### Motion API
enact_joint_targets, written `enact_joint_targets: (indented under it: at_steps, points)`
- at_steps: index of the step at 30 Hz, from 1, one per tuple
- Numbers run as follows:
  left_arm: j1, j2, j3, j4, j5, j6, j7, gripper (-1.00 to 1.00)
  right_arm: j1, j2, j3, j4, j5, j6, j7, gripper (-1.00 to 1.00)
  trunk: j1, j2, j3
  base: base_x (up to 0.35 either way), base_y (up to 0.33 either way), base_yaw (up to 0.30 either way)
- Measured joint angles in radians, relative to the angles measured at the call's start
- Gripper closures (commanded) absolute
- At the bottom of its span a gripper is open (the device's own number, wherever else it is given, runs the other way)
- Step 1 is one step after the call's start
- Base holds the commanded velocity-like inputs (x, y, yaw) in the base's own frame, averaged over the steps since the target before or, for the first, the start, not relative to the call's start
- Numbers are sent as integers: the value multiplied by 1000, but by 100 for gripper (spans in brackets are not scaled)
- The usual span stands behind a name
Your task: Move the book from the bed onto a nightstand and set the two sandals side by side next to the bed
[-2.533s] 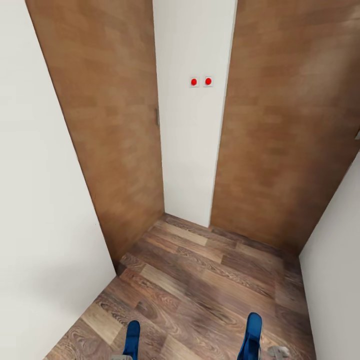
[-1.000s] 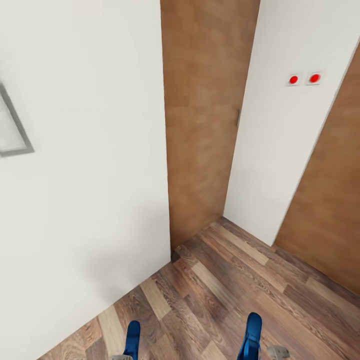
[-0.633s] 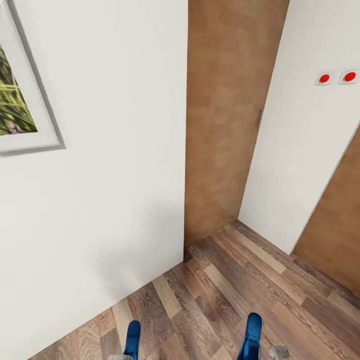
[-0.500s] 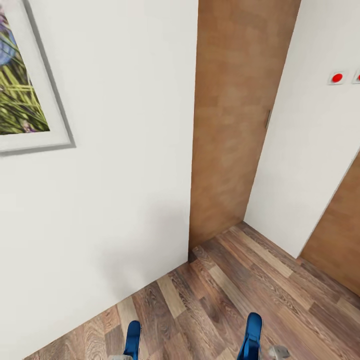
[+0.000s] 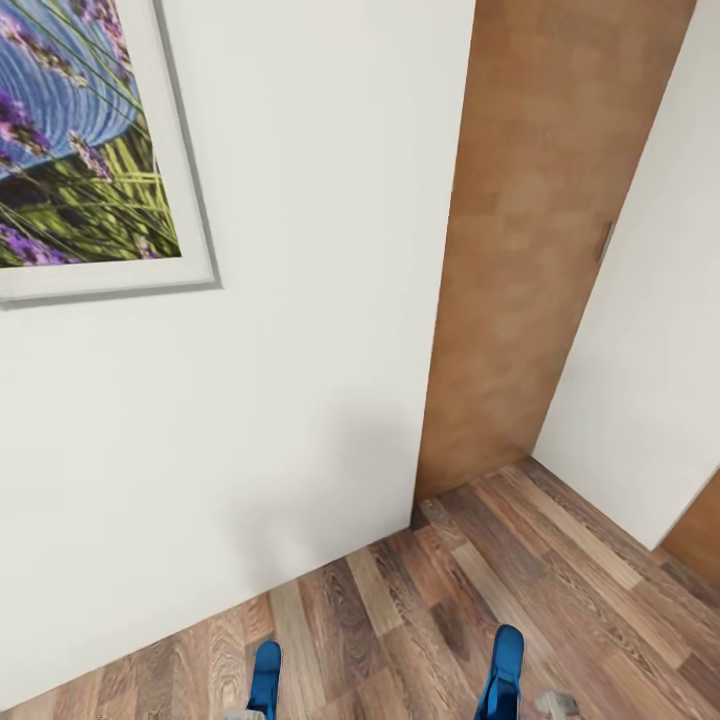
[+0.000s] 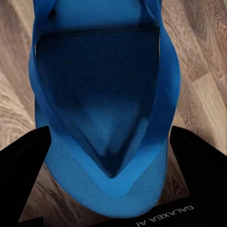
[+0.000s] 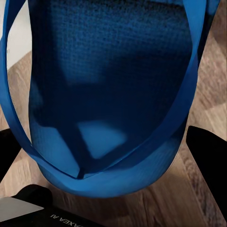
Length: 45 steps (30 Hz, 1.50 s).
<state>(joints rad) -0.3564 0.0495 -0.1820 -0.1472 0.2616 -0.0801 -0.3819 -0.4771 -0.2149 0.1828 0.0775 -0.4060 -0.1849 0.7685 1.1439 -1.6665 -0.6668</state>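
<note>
A: Head view first: what is faced?

B: A white wall (image 5: pixel 250 420) is faced, with a framed picture (image 5: pixel 80 150) of purple flowers hung high on it. Right of that wall a brown wooden door (image 5: pixel 540 250) is set back, and a grey-brown plank floor (image 5: pixel 420 610) runs out from the wall's foot. No bed is seen from this spot, so which way it lies from the wall cannot be told.

A: And the sandals?

B: Both are carried, clear of the floor. The left sandal (image 5: pixel 265 678) is clamped in the left gripper (image 6: pixel 111 189), one dark finger seen on each side of its sole; the right sandal (image 7: pixel 109 94) is gripped likewise by the right gripper (image 7: pixel 106 182). In the head view their long axes are pointed toward the wall, side by side but well apart.

A: What is the coming move turned on?

B: Probably a turn of the base further toward the wall, since the bed must be found before either sandal is set down. The wall is close ahead, so the sandal tips could be brushed against it if the base is driven forward.
</note>
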Motion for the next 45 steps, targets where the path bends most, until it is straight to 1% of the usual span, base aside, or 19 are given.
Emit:
enact_joint_targets:
  at_steps: [45]
  points:
    - [0, -1, 0, 0, 0, 0, 0, 100, 0, 0, 0, 0, 0, 0, 0, 100, 0, 0, 0, 0, 0, 291]
